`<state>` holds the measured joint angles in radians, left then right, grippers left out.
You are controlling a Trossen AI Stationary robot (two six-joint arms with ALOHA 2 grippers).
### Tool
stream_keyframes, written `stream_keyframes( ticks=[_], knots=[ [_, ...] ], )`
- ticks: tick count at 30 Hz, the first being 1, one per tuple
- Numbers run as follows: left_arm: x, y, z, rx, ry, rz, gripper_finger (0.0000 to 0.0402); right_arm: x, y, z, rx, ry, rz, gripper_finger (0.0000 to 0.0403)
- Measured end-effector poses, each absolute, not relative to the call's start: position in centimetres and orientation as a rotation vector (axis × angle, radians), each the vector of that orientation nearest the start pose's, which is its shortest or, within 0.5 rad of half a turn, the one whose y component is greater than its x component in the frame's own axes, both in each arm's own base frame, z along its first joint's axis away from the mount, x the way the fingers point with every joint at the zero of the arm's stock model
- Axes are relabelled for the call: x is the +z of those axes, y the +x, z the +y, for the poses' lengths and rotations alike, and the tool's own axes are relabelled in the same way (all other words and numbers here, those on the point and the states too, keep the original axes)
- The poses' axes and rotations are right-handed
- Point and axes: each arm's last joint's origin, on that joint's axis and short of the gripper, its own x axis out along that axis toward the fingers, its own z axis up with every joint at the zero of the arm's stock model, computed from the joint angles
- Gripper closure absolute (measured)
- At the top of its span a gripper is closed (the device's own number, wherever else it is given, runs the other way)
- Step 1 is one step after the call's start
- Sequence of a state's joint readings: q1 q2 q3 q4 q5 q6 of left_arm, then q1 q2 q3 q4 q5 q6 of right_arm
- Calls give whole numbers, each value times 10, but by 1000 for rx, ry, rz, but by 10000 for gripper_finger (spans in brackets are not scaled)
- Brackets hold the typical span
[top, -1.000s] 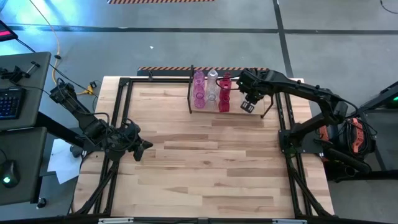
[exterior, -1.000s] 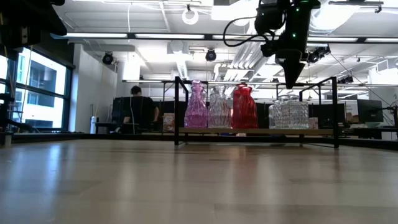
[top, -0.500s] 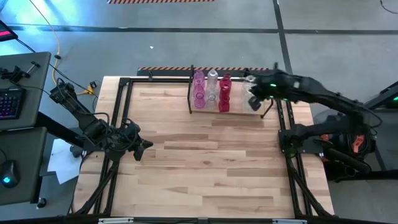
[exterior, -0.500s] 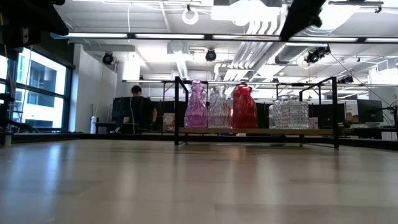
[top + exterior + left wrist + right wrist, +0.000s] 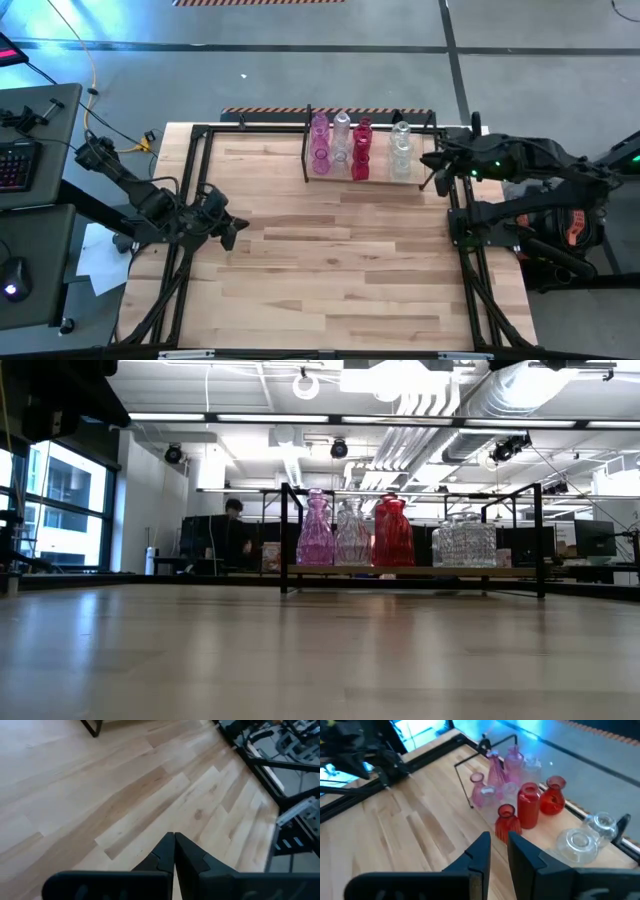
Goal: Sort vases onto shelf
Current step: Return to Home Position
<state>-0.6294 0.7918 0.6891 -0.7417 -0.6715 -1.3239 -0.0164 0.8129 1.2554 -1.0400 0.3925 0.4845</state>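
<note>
Vases [image 5: 361, 150] stand on the shelf [image 5: 307, 160], ranked pink, clear, red, clear. None is seen on the table [image 5: 330, 260] in front of the shelf, so sorting is judged complete.

Right gripper [image 5: 436, 165] hangs just beside the shelf's right end, fingers slightly parted and holding nothing. Left gripper [image 5: 230, 226] sits well left of the shelf, fingers pressed together.

Only parking the arms appears outstanding.

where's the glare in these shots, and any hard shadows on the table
Low view: ceiling light strips glare behind the shelf, backlighting the vases; the table carries a pale sheen. High view: even light, no hard shadows on the wood. Right wrist view: bright highlights on the clear vases.
</note>
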Motion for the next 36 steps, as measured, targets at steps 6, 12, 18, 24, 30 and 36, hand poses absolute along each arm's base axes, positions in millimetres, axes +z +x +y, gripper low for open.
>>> stream_keyframes(
  ticks=[6, 12, 18, 24, 30, 36],
  knots=[
    [258, 129, -56, 506, -718, 540, 401, 408, 80, -12, -581, 312, 373, 355],
    [257, 125, -38, 560, -659, 551, 401, 395, 18, -15, -638, 443, 230, 355],
    [237, 130, -19, 462, -648, 580, 401, 362, 0, -14, -585, 557, 194, 355],
    [225, 147, 6, 202, -642, 468, 401, 335, 13, -13, -536, 583, 187, 355],
    [214, 149, 46, 257, -639, 408, 401, 331, 22, -12, -492, 505, 122, 355],
    [209, 139, 71, 247, -679, 403, 401, 328, 1, -13, -481, 504, 59, 355]
  ],
)
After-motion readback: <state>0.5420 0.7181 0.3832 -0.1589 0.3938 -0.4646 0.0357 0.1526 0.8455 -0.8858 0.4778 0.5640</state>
